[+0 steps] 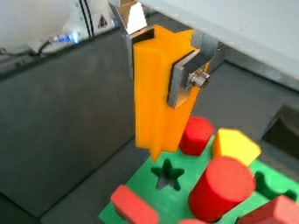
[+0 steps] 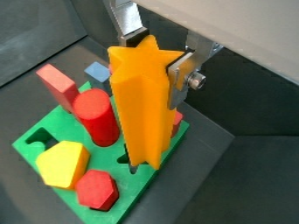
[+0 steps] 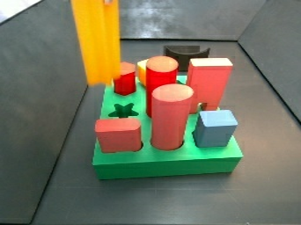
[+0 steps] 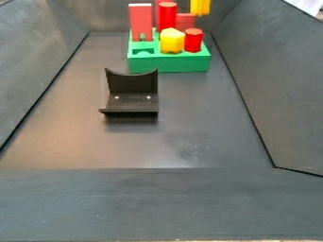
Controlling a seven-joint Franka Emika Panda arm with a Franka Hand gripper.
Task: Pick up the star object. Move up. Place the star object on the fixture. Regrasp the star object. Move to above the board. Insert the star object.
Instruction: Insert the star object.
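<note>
My gripper [image 1: 160, 66] is shut on the star object [image 1: 159, 96], a long yellow-orange star-shaped block that hangs upright between the silver fingers; both wrist views show it [image 2: 146, 105]. Its lower end is just above the green board [image 1: 149, 164], close over the dark star-shaped hole [image 1: 167, 173]. In a side view the star object [image 3: 94, 39] hangs above the board's [image 3: 165, 163] left side, over the star hole [image 3: 121, 111], with the gripper out of frame. The black fixture [image 4: 128, 93] stands bare on the floor in front of the board [image 4: 171, 64].
Red cylinders [image 3: 171, 114], red and salmon blocks [image 3: 209, 81], a blue block [image 3: 216, 127] and a yellow block [image 2: 62, 163] stand in the board around the star hole. Dark walls enclose the floor on all sides [image 4: 44, 90].
</note>
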